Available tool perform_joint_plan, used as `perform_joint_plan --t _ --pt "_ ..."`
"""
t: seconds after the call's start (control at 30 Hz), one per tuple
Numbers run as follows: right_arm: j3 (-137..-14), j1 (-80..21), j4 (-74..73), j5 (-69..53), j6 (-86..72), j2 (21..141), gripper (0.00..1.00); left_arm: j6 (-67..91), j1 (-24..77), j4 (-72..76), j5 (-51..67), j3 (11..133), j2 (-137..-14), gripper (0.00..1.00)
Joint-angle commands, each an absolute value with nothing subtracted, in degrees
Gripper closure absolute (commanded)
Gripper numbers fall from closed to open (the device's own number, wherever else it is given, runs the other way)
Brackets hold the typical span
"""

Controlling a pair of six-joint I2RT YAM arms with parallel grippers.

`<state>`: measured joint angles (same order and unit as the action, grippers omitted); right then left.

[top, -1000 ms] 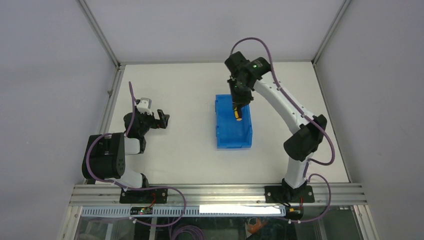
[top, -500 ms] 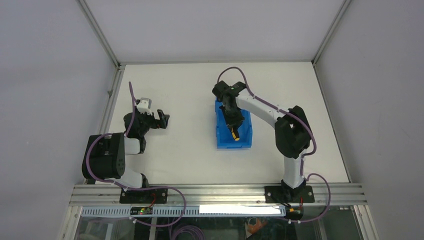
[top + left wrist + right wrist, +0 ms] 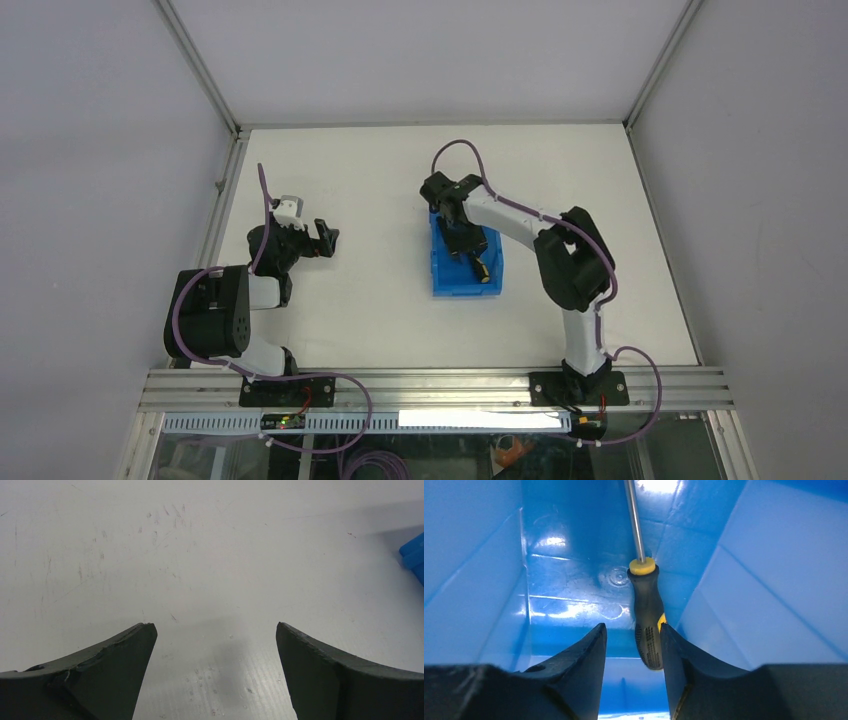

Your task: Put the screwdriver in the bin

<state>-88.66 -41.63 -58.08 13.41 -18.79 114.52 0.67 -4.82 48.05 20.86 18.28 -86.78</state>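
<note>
Left gripper (image 3: 215, 626) hangs over the bare table (image 3: 200, 545), jaws spread wide, nothing between them. Farther out, the right gripper (image 3: 632, 627) sits down inside the blue bin (image 3: 474, 580), fingers parted. The screwdriver (image 3: 647, 615) is in the bin, handle against one finger.

the right arm has folded back toward its base, with the elbow now bent sharply. it has carried the right tool (image 3: 463, 241) from above the far end of the bin (image 3: 446, 285) down inside its walls. the screwdriver (image 3: 481, 268), a second ago gripped and hanging over the bin, now sits low within it. the jaws have parted wider than the handle, which touches only one finger.
</note>
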Motion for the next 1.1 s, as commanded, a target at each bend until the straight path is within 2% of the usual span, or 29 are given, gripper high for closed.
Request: perform_joint_plan --t 0.0,0.23,0.27,0.3,0.33,0.37,0.4,0.67,0.9,1.07 --pt "-90.5 -42.1 -57.6 17.3 -20.6 106.5 0.55 0.6 -4.3 52.1 20.3 19.4 -86.7 0.01" --pt "-91.4 -43.0 -58.1 18.2 -19.7 95.2 0.55 0.6 -4.2 52.1 20.4 19.3 -86.6 0.01" --pt "-91.2 -43.0 -58.0 18.4 -19.3 93.5 0.51 0.6 -4.2 52.1 20.3 19.3 -86.6 0.01" --pt "-90.8 -43.0 -57.7 18.7 -19.0 91.8 0.42 0.7 -4.2 52.1 20.3 19.3 -86.6 0.01" --pt "-90.3 -43.0 -57.4 19.2 -18.4 90.1 0.16 0.6 -4.3 52.1 20.4 19.3 -86.7 0.01" --pt "-89.5 -43.0 -56.9 20.2 -17.7 88.4 0.03 0.6 -4.2 52.1 20.3 19.4 -86.7 0.01" --pt "-88.4 -42.9 -56.0 21.1 -17.2 86.6 0.01 0.6 -4.2 52.1 20.4 19.3 -86.7 0.01" --pt "-76.5 -38.3 -46.3 21.7 -13.5 72.9 0.01 0.7 -4.3 52.1 20.3 19.3 -86.6 0.01" --pt "-57.7 -26.7 -35.5 17.2 -15.2 59.2 0.01 0.6 -4.2 52.1 20.3 19.3 -86.6 0.01" --pt "-43.8 -23.6 -26.5 15.4 -15.8 53.2 0.01 0.6 -4.2 52.1 20.3 19.3 -86.7 0.01"
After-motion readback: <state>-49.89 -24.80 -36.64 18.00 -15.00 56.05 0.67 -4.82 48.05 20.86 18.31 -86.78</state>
